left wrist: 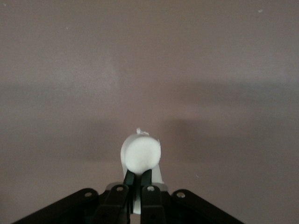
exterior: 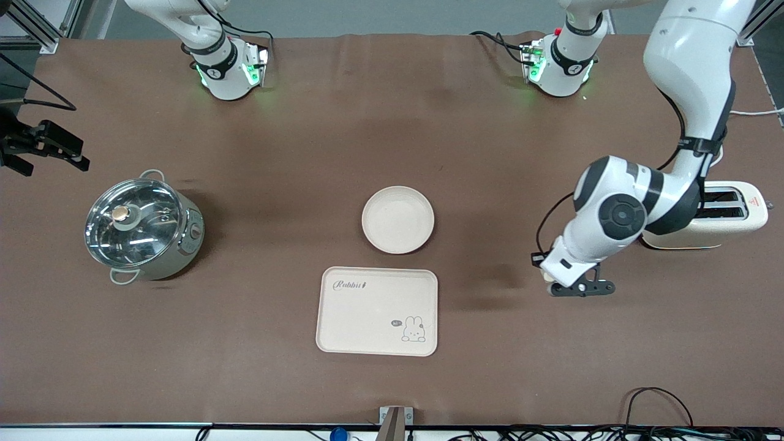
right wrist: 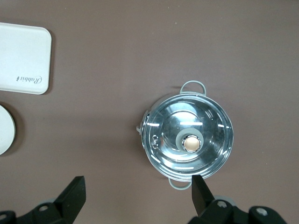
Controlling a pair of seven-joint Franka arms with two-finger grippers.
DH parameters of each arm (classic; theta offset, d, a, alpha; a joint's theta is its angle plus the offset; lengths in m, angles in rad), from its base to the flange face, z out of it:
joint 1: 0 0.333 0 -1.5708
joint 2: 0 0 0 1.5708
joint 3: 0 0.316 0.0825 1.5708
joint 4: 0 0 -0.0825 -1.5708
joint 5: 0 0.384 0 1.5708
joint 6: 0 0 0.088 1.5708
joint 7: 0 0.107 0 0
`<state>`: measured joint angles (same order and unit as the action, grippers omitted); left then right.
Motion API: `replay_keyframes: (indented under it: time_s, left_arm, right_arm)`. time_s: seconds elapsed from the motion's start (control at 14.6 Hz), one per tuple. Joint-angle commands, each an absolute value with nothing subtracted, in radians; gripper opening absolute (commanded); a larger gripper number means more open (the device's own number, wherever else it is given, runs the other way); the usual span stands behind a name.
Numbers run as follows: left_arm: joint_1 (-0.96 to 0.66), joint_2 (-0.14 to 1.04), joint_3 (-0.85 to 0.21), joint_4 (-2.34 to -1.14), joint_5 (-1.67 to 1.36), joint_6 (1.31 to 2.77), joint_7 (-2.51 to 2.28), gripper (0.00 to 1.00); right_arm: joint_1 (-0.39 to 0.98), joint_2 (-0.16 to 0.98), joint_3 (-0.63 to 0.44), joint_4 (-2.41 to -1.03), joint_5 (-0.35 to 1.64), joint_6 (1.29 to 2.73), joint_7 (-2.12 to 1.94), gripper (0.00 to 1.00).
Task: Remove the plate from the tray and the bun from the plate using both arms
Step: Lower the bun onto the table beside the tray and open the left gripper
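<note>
The plate (exterior: 398, 220) lies at the middle of the table, just farther from the front camera than the rabbit tray (exterior: 377, 310). Its edge also shows in the right wrist view (right wrist: 4, 130). My left gripper (exterior: 580, 288) hangs low over bare table between the tray and the toaster. In the left wrist view the left gripper (left wrist: 139, 176) is shut on the bun (left wrist: 141, 154), a pale lump pinched between the fingertips. My right gripper (exterior: 49, 147) is up high at the right arm's end of the table. It is open and empty (right wrist: 138, 189).
A steel pot with a glass lid (exterior: 142, 226) stands toward the right arm's end, below the right gripper (right wrist: 187, 140). A cream toaster (exterior: 729, 214) stands at the left arm's end, partly hidden by the left arm. The tray also shows in the right wrist view (right wrist: 23, 58).
</note>
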<state>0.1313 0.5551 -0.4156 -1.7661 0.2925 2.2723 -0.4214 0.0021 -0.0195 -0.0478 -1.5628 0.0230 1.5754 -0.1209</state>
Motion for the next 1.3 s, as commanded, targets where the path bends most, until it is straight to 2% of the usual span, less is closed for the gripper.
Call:
replay_keyframes:
  time_s: [0.0, 0.07, 0.14, 0.21, 0.48, 0.89, 1.1, 1.24]
  left_arm:
    - [0.15, 0.586, -0.433, -1.855, 0.295, 2.397, -0.42, 0.14]
    - [0.152, 0.598, -0.431, -1.855, 0.295, 2.399, -0.42, 0.24]
    - [0.152, 0.601, -0.43, -1.853, 0.296, 2.399, -0.42, 0.56]
    - [0.155, 0.61, -0.428, -1.852, 0.299, 2.401, -0.419, 1.0]
    - [0.166, 0.58, -0.431, -1.793, 0.302, 2.372, -0.42, 1.0]
    - [0.169, 0.476, -0.482, -1.574, 0.291, 2.071, -0.397, 1.0]
    - [0.157, 0.344, -0.47, -1.555, 0.218, 1.956, -0.341, 1.0]
    - [0.115, 0.238, -0.395, -1.551, 0.14, 1.849, -0.328, 1.0]
  right_arm:
    - [0.009, -0.029, -0.057, -1.563, 0.008, 1.554, -0.127, 1.0]
    - [0.006, -0.029, -0.057, -1.563, 0.008, 1.551, -0.129, 1.0]
    - [0.002, -0.029, -0.057, -1.562, 0.008, 1.552, -0.127, 1.0]
    - [-0.002, -0.029, -0.057, -1.56, 0.009, 1.552, -0.127, 1.0]
    - [-0.003, -0.029, -0.058, -1.557, 0.009, 1.534, -0.129, 1.0]
    - [-0.002, -0.026, -0.057, -1.559, 0.011, 1.537, -0.129, 1.0]
    - [0.0, -0.026, -0.055, -1.559, 0.011, 1.537, -0.127, 1.0]
    - [0.0, -0.026, -0.055, -1.557, 0.009, 1.539, -0.129, 1.0]
